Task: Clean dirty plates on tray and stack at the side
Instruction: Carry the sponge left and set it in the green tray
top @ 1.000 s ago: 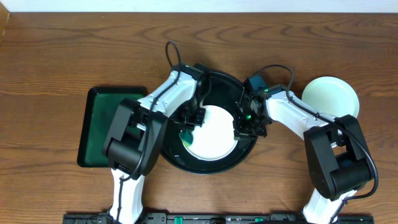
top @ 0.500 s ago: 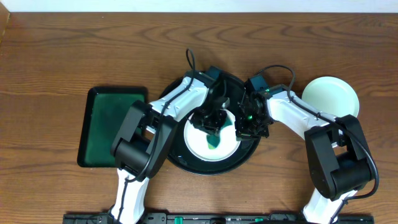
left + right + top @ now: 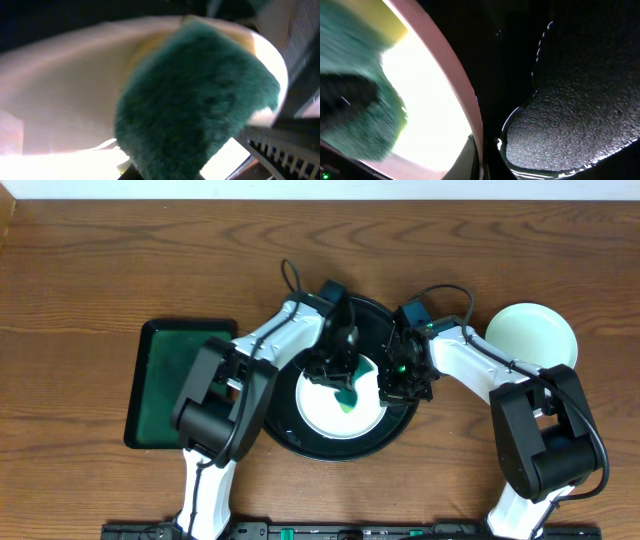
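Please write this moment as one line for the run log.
left gripper: shut on green sponge, on plate | right gripper: shut on plate rim | plate: in black tray | second plate: on table, right

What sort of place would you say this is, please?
Probably a robot test bench staged for dishwashing, not a real kitchen: a wooden table, two robot arms, and a green sponge pressed on a white plate in a black tray.
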Controlling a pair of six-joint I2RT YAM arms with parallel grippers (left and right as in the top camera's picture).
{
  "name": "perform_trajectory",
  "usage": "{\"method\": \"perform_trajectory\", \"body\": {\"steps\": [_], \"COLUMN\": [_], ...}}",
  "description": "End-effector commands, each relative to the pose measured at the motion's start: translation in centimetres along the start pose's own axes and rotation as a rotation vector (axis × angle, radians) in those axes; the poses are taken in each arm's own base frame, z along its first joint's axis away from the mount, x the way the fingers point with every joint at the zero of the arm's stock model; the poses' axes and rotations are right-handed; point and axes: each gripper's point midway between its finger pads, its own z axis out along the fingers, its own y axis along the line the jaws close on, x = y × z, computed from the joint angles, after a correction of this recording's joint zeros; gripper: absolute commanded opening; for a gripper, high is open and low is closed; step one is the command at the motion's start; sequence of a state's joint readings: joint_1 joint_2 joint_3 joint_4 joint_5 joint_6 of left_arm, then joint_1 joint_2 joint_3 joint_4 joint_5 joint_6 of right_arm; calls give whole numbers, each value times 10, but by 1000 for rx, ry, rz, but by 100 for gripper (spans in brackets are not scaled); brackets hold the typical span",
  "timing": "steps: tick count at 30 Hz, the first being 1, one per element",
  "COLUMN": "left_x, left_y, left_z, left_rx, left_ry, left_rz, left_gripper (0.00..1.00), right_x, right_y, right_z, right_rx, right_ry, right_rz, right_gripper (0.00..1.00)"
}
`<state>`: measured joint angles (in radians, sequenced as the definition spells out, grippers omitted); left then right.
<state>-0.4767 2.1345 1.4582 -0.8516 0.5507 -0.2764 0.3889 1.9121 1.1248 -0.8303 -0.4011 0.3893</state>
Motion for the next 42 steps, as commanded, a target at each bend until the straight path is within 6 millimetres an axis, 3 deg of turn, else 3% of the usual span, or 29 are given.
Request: {"method": "perform_trajectory", "body": {"steps": [1, 10, 14, 26, 32, 42], "left_x": [-32, -19, -7, 27, 28, 43], "left_y": [86, 79, 89, 138, 162, 224], "left_z": [-25, -102, -125, -155, -165, -183], "left_rx": [-296, -367, -461, -764, -728, -461], "left_ry": [-153, -288, -313, -283, -293, -244], "left_rz": [-171, -121, -132, -281, -410, -634], "left_gripper": [7, 7, 7, 8, 7, 7], "right_x": [5, -3, -3, -4, -5, -5], "right_y": [-34, -30, -28, -27, -27, -27], "right_z": [13, 13, 14, 14, 14, 14], "right_rx": [147, 129, 117, 112, 112, 111], "right_ry": [14, -16, -15, -18, -19, -21], "right_rz": [7, -25, -41, -42, -43, -55], "right_gripper": [1, 1, 1, 1, 1, 1]}}
